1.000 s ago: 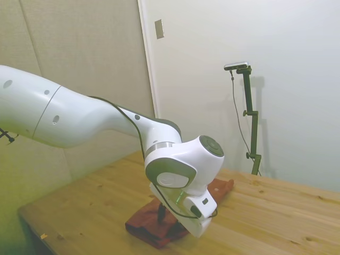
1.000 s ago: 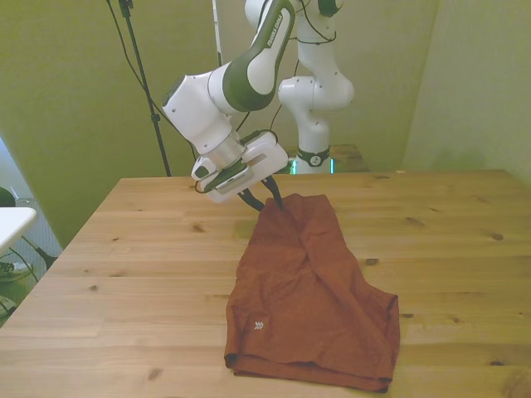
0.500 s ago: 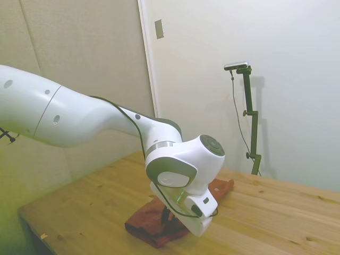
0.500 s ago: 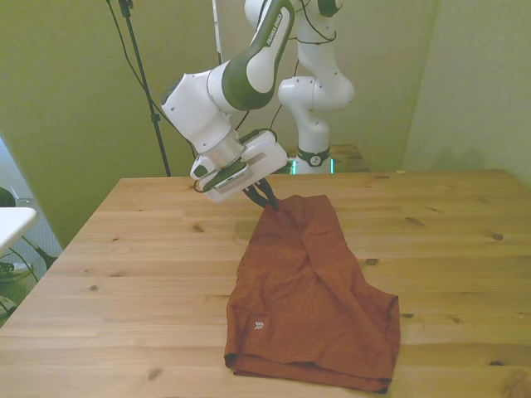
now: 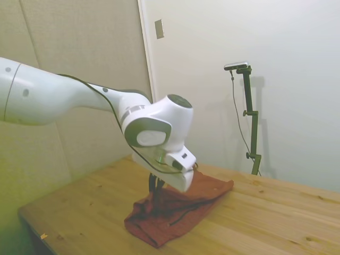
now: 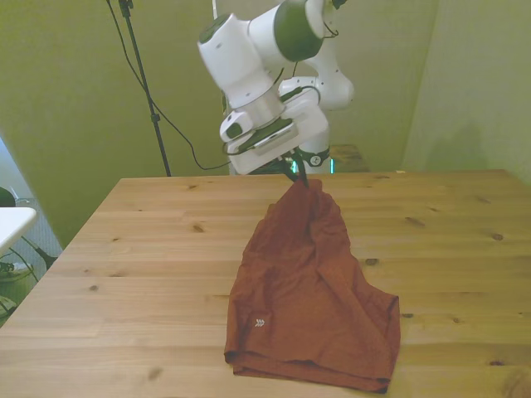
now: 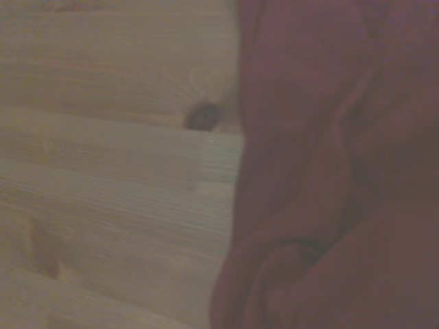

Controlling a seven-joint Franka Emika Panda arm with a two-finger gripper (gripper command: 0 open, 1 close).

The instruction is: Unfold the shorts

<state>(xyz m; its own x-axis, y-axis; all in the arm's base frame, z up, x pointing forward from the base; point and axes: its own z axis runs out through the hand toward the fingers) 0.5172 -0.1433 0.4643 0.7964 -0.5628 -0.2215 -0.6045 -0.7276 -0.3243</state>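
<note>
The rust-red shorts (image 6: 309, 290) lie on the wooden table (image 6: 141, 249), reaching toward the near edge, with a small pale logo near the front view's left corner. Their far edge is pulled up into a peak under my gripper (image 6: 301, 177), which is shut on that fabric a little above the table. In the side view the dark fingers (image 5: 155, 187) reach down into the raised, wrinkled cloth (image 5: 183, 210). The wrist view is filled by blurred red folds (image 7: 329, 171) beside bare wood (image 7: 103, 171).
A white object (image 6: 12, 220) sticks in at the front view's left edge, off the table. Cables hang behind the table's far edge (image 6: 158, 124). Bare wood lies on both sides of the shorts.
The arm rose and swung toward the front view's right, lifting the far edge of the shorts off the table into a peak; the cloth has bunched narrower there.
</note>
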